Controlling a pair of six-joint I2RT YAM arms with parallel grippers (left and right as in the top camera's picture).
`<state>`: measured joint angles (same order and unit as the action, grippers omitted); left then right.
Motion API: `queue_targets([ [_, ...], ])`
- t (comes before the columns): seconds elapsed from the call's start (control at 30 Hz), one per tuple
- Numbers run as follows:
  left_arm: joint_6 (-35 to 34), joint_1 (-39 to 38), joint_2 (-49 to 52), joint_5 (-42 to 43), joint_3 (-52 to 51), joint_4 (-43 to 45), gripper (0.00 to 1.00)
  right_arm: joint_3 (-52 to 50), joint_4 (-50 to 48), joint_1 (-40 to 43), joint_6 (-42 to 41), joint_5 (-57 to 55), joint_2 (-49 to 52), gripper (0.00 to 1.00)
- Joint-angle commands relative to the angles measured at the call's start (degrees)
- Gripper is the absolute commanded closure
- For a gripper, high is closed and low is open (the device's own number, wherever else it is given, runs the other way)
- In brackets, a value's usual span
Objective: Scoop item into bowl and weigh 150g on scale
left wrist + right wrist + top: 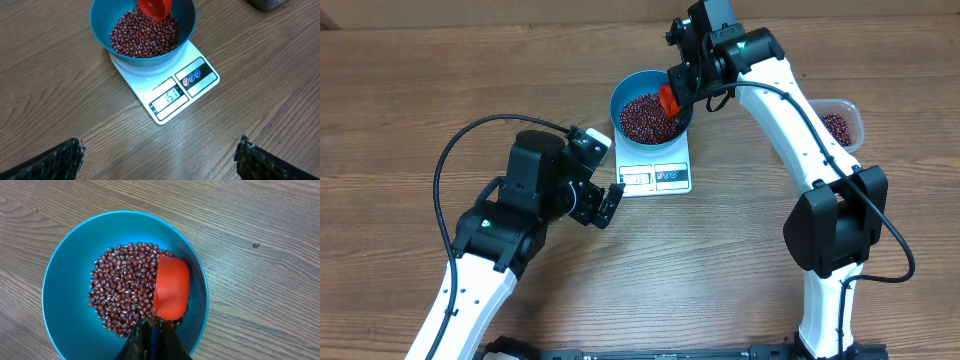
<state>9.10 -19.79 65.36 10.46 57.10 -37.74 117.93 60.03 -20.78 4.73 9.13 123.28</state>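
Fine dosing of beans (122,290) into blue bowl (65,255) on scale (200,92), red scoop (171,287) pinched in right gripper (152,332).
Tip slowly, few beans each time, watching display (169,96); leave wide-spread left gripper (603,205) off the scale.

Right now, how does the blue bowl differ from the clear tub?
The bowl is round, opaque blue; the tub is clear and boxier. The bowl sits on the scale; the tub sits on the table. The bowl has a red scoop in it; the tub has none. Both hold beans.
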Motion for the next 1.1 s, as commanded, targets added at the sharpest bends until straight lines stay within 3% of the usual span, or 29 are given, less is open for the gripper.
queue_targets([
  [0.0,-0.5,-0.1,-0.1,-0.4,1.3,0.0,0.01,1.2,-0.1,-0.3,0.2,1.8,0.3,0.96],
  [0.37,-0.5,-0.1,-0.1,-0.4,1.3,0.0,0.01,3.1,-0.8,0.5,-0.2,8.6,0.2,0.96],
  [1.07,-0.5,-0.1,-0.1,-0.4,1.3,0.0,0.01,13.3,11.3,8.2,-0.1,27.5,-0.1,0.96],
])
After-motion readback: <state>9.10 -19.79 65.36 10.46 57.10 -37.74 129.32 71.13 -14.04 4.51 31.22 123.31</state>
